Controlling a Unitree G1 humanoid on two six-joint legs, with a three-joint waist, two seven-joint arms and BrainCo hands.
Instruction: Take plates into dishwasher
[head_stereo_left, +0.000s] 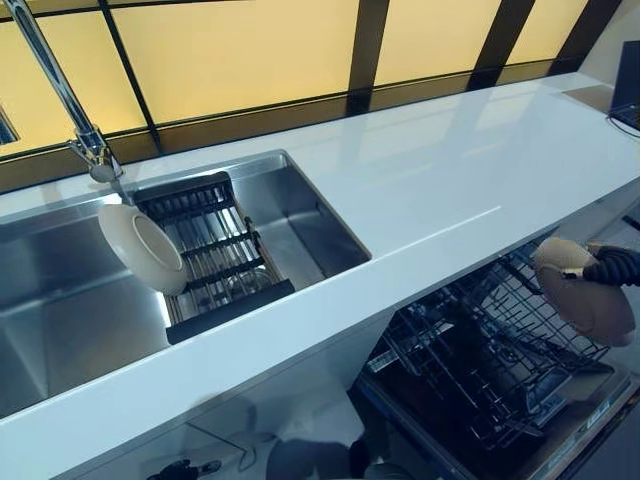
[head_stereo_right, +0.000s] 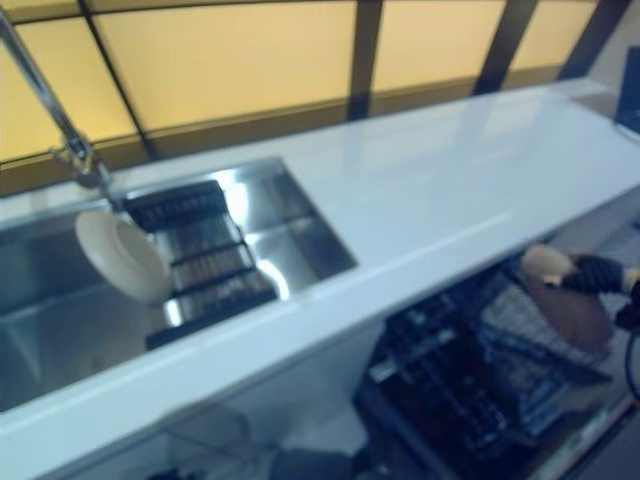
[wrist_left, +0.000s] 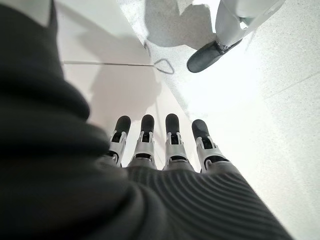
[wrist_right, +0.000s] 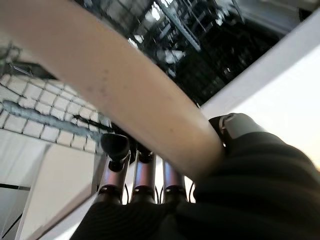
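Plate (head_stereo_left: 588, 296) in the right hand (head_stereo_left: 612, 266), at 3 o'clock of your head view, is wholly inside the frame; in the right wrist view its cream rim crosses the picture and hides some of the fingertips (wrist_right: 116, 146) behind it. You see the thumb over the near face and the fingers under the far face, so the hand is clamped on the plate's edge. The plate hangs tilted above the dishwasher rack (head_stereo_left: 480, 350), whose dark wire tines are hard to separate. You cannot tell whether the plate touches the rack.

Left hand (wrist_left: 165, 150) shows at the bottom edge of your head view and in its own wrist view, fingers straight and relaxed, holding nothing, over the pale floor.

White counter (head_stereo_left: 440, 190) runs from 9 to 2 o'clock. At 9 o'clock lies the steel sink (head_stereo_left: 60, 290) with a faucet (head_stereo_left: 60, 95) above it. A second plate (head_stereo_left: 142, 248), cream and round, stands on edge against the black drying rack (head_stereo_left: 215, 255) in the sink.
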